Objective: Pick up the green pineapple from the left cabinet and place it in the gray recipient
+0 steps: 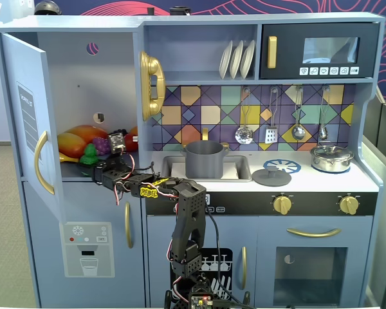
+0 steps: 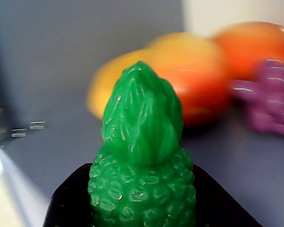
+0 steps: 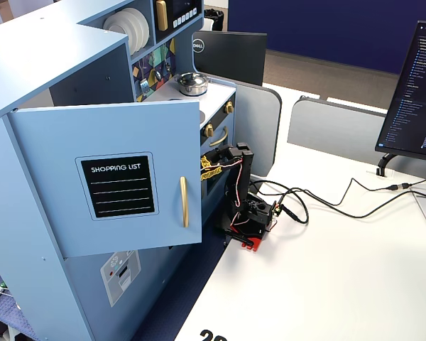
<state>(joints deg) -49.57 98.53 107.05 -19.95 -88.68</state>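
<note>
In the fixed front view, the left cabinet point(image 1: 83, 96) stands open, and the green pineapple point(image 1: 89, 154) sits on its shelf. The gripper point(image 1: 98, 162) appears to clasp it: the wrist view shows glossy, bumpy plastic between black jaws. Lifting remains, then carrying rightward to the smooth gray recipient point(image 1: 204, 159).

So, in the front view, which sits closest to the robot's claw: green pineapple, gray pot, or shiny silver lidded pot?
1. Bumpy green plastic pineapple, at the gripper inside the open cabinet.
2. Dark gray cylindrical pot, in the sink, right.
3. Shiny silver lidded pot, far right.
</note>
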